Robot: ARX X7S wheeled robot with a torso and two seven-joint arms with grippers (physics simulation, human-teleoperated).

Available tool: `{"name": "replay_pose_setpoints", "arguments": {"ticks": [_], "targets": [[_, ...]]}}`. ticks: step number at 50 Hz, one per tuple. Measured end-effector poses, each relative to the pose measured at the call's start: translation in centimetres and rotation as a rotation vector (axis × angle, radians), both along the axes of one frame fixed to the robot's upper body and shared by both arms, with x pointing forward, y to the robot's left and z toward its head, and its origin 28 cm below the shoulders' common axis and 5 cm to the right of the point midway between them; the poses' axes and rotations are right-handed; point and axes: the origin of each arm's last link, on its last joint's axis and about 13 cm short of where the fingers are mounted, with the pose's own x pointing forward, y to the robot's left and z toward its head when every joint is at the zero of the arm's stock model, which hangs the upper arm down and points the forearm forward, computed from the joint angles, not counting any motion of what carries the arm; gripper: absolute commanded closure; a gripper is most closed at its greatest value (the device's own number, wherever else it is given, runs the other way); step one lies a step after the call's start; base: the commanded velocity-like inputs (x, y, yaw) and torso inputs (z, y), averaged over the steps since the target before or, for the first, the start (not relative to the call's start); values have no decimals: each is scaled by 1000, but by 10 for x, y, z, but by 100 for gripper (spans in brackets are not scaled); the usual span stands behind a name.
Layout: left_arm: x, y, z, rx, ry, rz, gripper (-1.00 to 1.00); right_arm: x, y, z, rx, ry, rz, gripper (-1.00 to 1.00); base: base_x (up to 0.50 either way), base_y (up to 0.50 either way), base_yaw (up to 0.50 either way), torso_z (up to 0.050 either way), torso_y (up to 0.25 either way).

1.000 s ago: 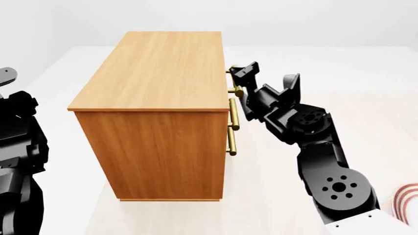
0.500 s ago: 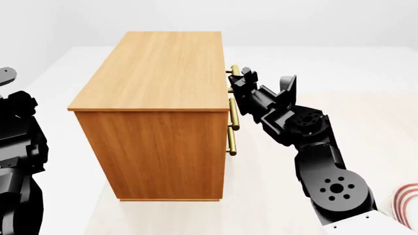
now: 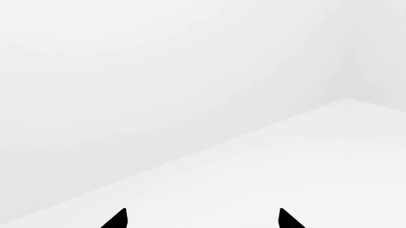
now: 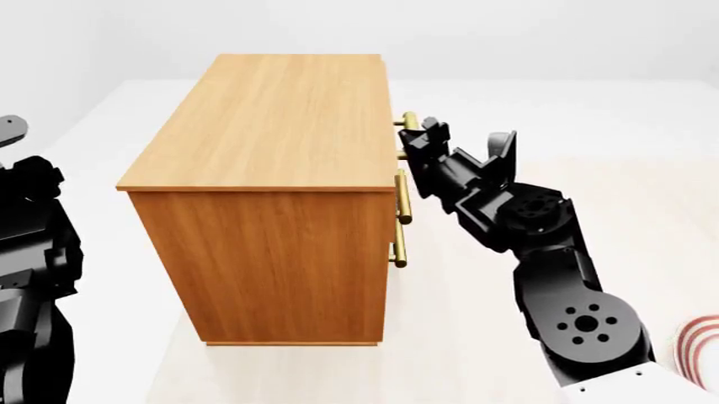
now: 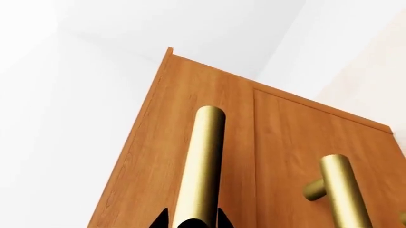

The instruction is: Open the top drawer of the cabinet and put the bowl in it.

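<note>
- Right gripper (image 4: 418, 135): in the right wrist view the fingers (image 5: 220, 219) sit one on each side of the top drawer's brass bar handle (image 5: 201, 161), close against it; we cannot tell whether they are pinching it or only bracketing it.
- Left gripper (image 3: 201, 219): only two dark fingertips show in the left wrist view, set well apart, nothing between them, facing blank white surface. This arm looks idle at the left edge of the head view.
- Top drawer (image 5: 190, 142): front appears slightly out from the cabinet (image 4: 269, 168); we judge the pull just begun. A second handle (image 5: 343, 190) shows beside the first, belonging to the next drawer down.
- Progress, our judgement: early. Handle reached; the rest of the pull, fetching the bowl and placing it are all left.
- Bowl: not in any view, so we cannot say where it is.
- Surroundings: cabinet stands on a pale bench (image 4: 472, 320); a plate rim with red rings (image 4: 699, 341) shows at the lower right corner of the head view.
- Obstruction: nothing visible lies in the drawer's path except the right arm itself.
</note>
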Motion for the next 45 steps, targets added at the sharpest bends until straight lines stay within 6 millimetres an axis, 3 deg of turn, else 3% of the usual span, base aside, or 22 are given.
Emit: {"name": "replay_pose_setpoints", "arguments": {"ticks": [45], "targets": [[-1, 1, -1, -4, 1, 2, -100, -3, -45, -2, -38, -17, -69, 100, 4, 0, 0, 0, 0]]}}
